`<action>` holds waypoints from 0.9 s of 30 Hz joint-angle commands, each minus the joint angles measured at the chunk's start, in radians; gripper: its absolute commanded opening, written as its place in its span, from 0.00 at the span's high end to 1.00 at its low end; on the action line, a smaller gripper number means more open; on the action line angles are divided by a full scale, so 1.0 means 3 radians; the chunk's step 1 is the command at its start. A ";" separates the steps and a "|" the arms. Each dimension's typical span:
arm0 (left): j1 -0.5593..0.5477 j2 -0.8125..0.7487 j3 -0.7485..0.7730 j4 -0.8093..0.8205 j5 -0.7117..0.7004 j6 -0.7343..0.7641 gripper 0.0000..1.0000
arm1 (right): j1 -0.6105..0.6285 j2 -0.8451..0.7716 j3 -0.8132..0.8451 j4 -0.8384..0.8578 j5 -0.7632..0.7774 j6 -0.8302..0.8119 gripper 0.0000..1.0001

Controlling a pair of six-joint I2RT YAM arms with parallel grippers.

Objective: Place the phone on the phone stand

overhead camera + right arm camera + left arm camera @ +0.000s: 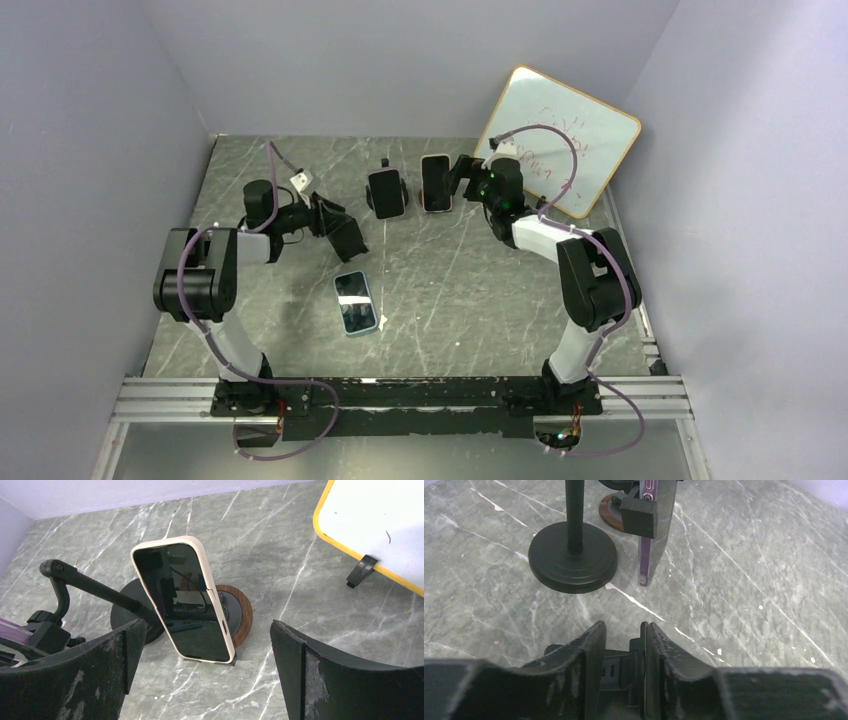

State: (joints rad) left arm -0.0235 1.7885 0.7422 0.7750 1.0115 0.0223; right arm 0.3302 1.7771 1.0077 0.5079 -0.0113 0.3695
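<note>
A phone in a light blue case (355,302) lies flat, screen up, near the middle of the table. At the back, a dark phone (387,192) sits clamped on a black phone stand (573,557). It shows edge-on with a purple rim (651,535) in the left wrist view. A cream-cased phone (182,600) leans on a wood-rimmed stand (242,611). My left gripper (345,238) (623,630) hovers left of the stands and above the flat phone, its jaws a narrow gap apart around part of another black stand. My right gripper (462,175) (209,625) stands wide open just right of the cream phone, touching nothing.
A yellow-framed whiteboard (560,140) (380,525) leans against the back right wall behind my right arm. Grey walls close in the marble table (450,300) on three sides. The two stands holding phones stand close together.
</note>
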 commanded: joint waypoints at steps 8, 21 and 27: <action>-0.0135 0.0059 0.0357 -0.0948 0.0149 0.0611 0.56 | 0.0003 -0.0187 -0.0050 0.0020 0.0108 -0.0085 0.00; -0.0137 0.0139 0.0478 -0.1134 0.0206 0.0606 0.62 | 0.0004 -0.0227 -0.0076 0.0020 0.0135 -0.0110 0.00; -0.0137 0.0266 0.0668 -0.1466 0.0413 0.0792 0.91 | -0.0001 -0.0208 -0.0079 0.0030 0.0135 -0.0109 0.00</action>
State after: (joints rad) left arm -0.0605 1.8275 0.8837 0.4309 1.0729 0.1886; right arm 0.3302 1.7470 0.9920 0.5034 0.0151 0.3508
